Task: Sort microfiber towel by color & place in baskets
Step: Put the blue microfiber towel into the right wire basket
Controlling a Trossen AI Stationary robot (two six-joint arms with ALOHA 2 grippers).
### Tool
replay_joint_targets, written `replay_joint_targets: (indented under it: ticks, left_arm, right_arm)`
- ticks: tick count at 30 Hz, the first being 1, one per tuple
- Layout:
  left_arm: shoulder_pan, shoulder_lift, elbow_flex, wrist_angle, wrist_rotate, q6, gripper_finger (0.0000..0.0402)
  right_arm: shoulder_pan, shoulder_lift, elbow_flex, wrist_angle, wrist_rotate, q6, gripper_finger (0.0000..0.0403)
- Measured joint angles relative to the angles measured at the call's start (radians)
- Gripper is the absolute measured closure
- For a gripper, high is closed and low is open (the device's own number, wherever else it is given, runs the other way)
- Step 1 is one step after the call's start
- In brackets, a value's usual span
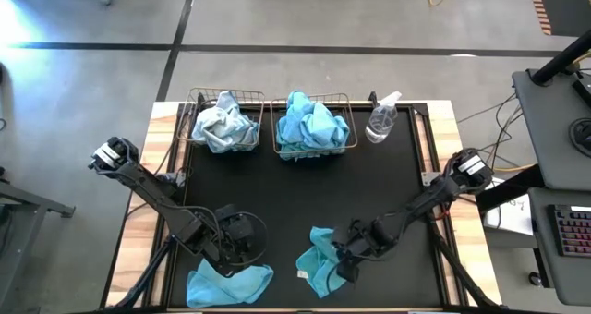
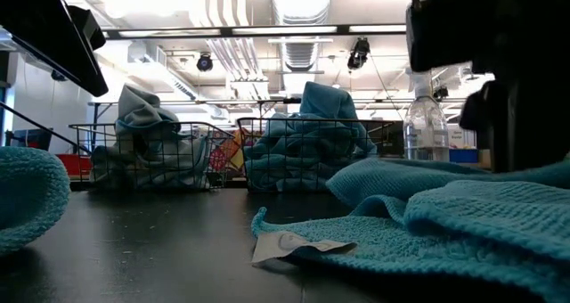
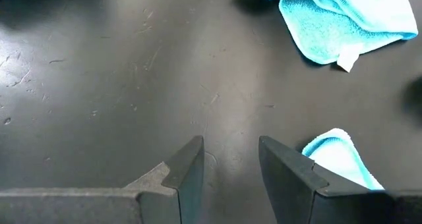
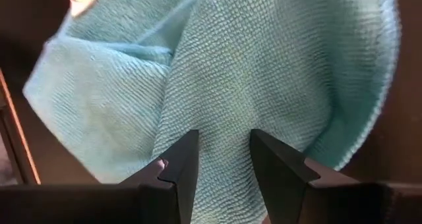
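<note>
High view first: two wire baskets sit side by side at the far edge of the black table. The left basket has a heap of pale grey-blue towels, the right basket has the bright turquoise towels, w/ a clear spray bottle just beside it. So the sort looks mostly done imo.

Two turquoise towels are not in a basket yet, both at the near edge. One lies crumpled under the right gripper; call it the right-hand towel. The other lies flat near the left gripper; that's the left-hand towel.

Right wrist view shows the right gripper's fingers parted by a modest gap, hovering right over the cloth w/ nothing pinched btwn them. The left wrist view is the same deal: a modest gap, bare table btwn the fingers, nothing held, and a corner of the left-hand towel just off to one side.

Step in hand, I'd say, is the pickup of the right-hand towel. Next move prob needs the right gripper to drop down onto a fold, pinch it, lift clear and carry it to the turquoise basket, not the pale one. That basket is already piled high, so the drop should go on top of the heap. The left arm then has the last towel to grab.
</note>
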Motion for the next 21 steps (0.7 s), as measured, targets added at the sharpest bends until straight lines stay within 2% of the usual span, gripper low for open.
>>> replay_joint_targets:
  ticks: [10,14,19,21]
  left_arm:
    - [0.000,0.000,0.000,0.001,0.000,0.000,0.0272]
    - [0.000,0.000,0.000,0.001,0.000,0.000,0.0272]
    - [0.000,0.000,0.000,0.002,0.000,0.000,0.0272]
    - [0.000,0.000,0.000,0.002,0.000,0.000,0.0272]
  right_arm:
    - [-0.012,-0.001,-0.088,0.098,-0.017,0.031,0.0281]
    - [-0.012,-0.001,-0.086,0.107,-0.014,0.024,0.0314]
    - [-0.012,0.000,-0.074,0.108,-0.014,0.005,0.0381]
    - [-0.012,0.000,-0.069,0.108,-0.012,0.000,0.0389]
